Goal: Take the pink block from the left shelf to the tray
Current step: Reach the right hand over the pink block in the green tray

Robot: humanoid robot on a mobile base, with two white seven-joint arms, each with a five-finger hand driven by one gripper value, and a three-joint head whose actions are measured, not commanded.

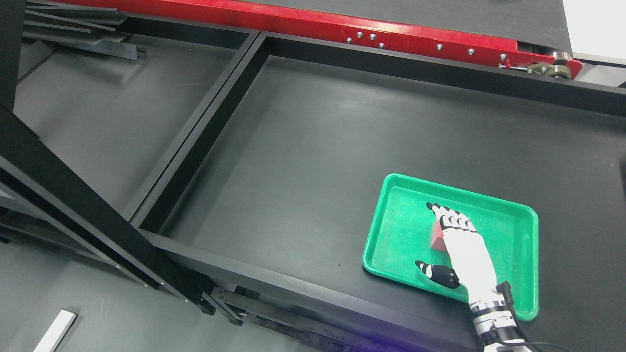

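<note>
Matte black table [318,161] — glossy green tray [525,254], pink block [436,238] under right hand [467,252]

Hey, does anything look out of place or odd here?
Nothing stands out. The pink block sits inside the green tray, partly covered by the right hand; nothing looks spilled or damaged.

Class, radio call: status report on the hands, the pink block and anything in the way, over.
Right hand over green tray, fingers spread, thumb out. Pink block in tray, partly under the hand; contact unclear. Left hand not in view. Nothing in the way.
</note>
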